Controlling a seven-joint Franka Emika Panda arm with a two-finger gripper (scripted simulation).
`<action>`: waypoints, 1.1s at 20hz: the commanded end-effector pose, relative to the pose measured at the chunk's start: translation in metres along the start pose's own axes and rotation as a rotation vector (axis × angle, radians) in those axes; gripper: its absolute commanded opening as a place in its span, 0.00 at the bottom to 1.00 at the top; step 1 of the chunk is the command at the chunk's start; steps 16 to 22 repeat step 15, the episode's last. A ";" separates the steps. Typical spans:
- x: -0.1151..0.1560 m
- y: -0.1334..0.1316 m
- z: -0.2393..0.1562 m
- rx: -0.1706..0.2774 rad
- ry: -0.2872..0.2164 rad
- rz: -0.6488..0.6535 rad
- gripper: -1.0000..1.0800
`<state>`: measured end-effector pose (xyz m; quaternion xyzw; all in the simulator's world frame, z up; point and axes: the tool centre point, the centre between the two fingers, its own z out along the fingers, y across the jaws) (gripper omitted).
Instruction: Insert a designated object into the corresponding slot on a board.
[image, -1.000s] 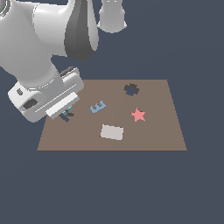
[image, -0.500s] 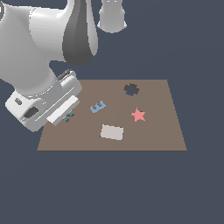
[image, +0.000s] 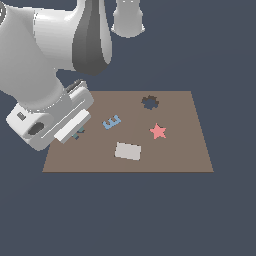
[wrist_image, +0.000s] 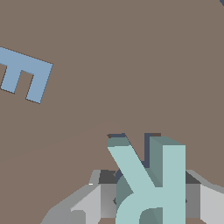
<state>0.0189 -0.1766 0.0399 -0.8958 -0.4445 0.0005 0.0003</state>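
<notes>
With the teal R block (wrist_image: 151, 183) pinched between closed fingers (wrist_image: 89, 203) low over the board (image: 185, 150), near the blue E (image: 112, 121): insertion step, judging by this. Next calls for a small shift to line up with the R slot, visible right beneath, then lowering in.

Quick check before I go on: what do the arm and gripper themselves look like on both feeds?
In the exterior view the arm is bulky and glossy white, with rounded link housings and a dark grey band at one joint. The hand is a boxy white block with a dark oval recess on its side. In the wrist view the gripper shows light grey, angular fingers with darker grey inner faces. No cables or markings show.
</notes>
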 end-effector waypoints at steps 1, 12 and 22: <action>0.000 0.000 0.002 0.000 0.000 0.001 0.00; 0.000 -0.001 0.010 0.000 0.000 0.002 0.96; 0.000 -0.001 0.010 0.000 0.000 0.002 0.96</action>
